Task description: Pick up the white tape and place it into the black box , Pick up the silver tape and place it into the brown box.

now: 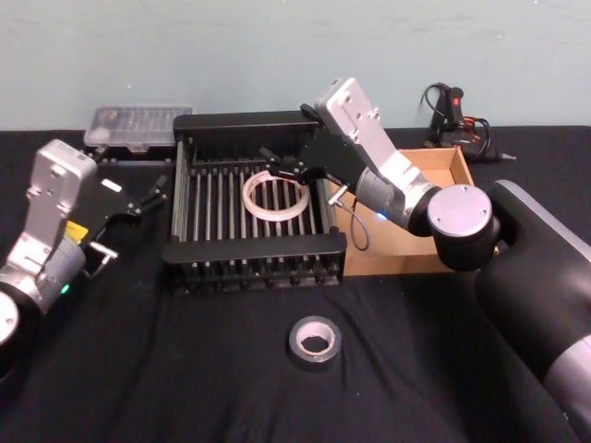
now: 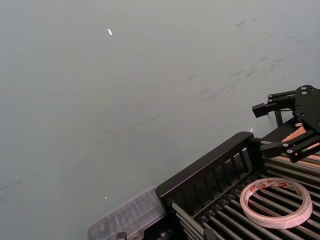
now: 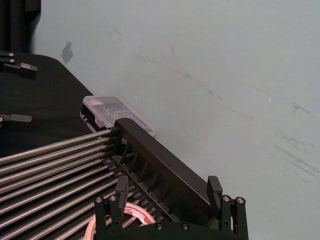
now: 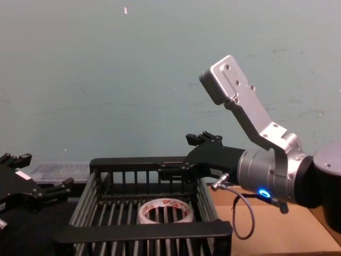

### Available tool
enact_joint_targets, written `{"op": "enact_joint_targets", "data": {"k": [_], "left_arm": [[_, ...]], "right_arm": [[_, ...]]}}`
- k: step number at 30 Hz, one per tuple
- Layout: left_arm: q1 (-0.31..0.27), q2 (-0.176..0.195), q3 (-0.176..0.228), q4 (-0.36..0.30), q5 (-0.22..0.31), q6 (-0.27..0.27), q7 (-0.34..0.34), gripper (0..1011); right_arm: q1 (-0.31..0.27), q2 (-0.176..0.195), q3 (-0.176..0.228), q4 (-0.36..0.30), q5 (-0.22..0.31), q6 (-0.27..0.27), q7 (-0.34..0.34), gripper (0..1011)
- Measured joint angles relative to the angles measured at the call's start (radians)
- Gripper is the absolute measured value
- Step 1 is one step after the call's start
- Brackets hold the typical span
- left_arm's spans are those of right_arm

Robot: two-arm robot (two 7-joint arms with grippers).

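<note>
The white tape (image 1: 275,197) lies flat on the barred bottom of the black box (image 1: 189,185), its red-printed core showing (image 2: 276,198) (image 4: 165,210). My right gripper (image 1: 282,170) hovers open just above the tape's back edge, with nothing between its fingers (image 3: 121,192), and it shows again (image 2: 286,126) (image 4: 184,160). The silver tape (image 1: 314,340) rests on the black cloth in front of the black box. To the right of that box sits the brown box (image 1: 443,171), partly hidden by my right arm. My left gripper (image 1: 146,197) is parked open left of the black box.
A clear plastic case (image 1: 138,125) lies behind the black box's left corner. A black and orange tool (image 1: 452,111) with cables sits at the back right. A pale wall closes off the back of the table.
</note>
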Motion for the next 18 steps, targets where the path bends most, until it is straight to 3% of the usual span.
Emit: {"op": "enact_joint_targets", "data": {"k": [10, 18], "left_arm": [[0.0, 0.0, 0.0, 0.0, 0.0, 0.0, 0.0, 1001], [0.0, 0.0, 0.0, 0.0, 0.0, 0.0, 0.0, 1001]], "right_arm": [[-0.002, 0.003, 0.004, -0.004, 0.002, 0.0, 0.007, 1002], [-0.041, 0.043, 0.025, -0.08, 0.028, 0.012, 0.05, 1002]]}}
